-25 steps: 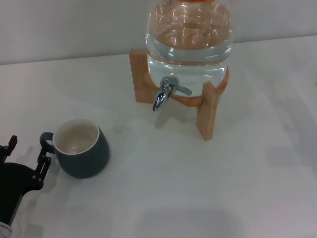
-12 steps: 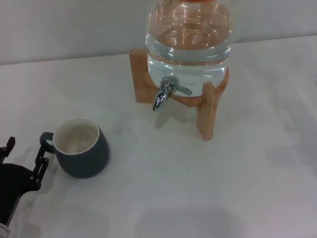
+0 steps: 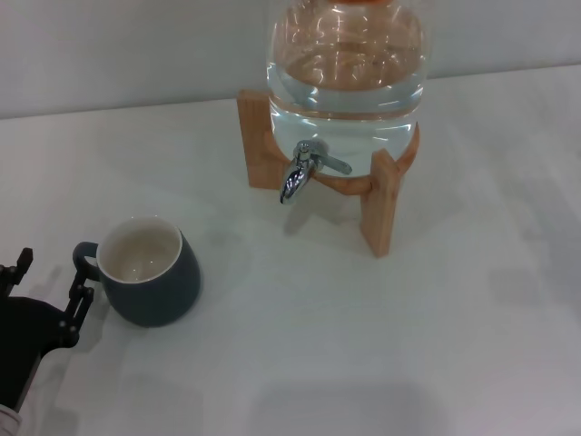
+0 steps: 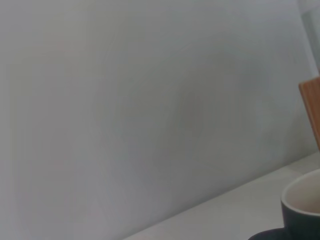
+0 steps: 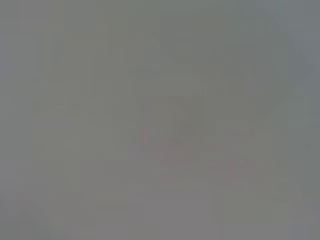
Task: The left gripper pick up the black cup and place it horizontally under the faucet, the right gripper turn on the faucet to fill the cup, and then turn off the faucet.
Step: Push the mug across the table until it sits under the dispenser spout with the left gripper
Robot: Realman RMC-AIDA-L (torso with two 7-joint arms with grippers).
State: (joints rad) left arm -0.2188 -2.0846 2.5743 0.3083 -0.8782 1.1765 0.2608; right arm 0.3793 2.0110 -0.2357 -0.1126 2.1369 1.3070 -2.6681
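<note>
The black cup [image 3: 150, 272] stands upright on the white table at the left, cream inside showing, its loop handle pointing left. My left gripper [image 3: 47, 283] is at the lower left, open, just left of the cup. One of its fingers [image 3: 78, 298] sits right below the handle, apart from the cup's body. The faucet [image 3: 304, 168] juts from the clear water jar [image 3: 345, 64], with its spout down and nothing under it. In the left wrist view the cup's rim [image 4: 302, 205] shows at the picture's edge. The right gripper is out of view.
The jar rests on a wooden stand [image 3: 381, 209] at the back centre, an edge of which [image 4: 312, 107] also shows in the left wrist view. A pale wall runs behind the table. The right wrist view shows only plain grey.
The left gripper dipped slightly toward the lower left and came back to nearly where it was. The cup and faucet have not moved.
</note>
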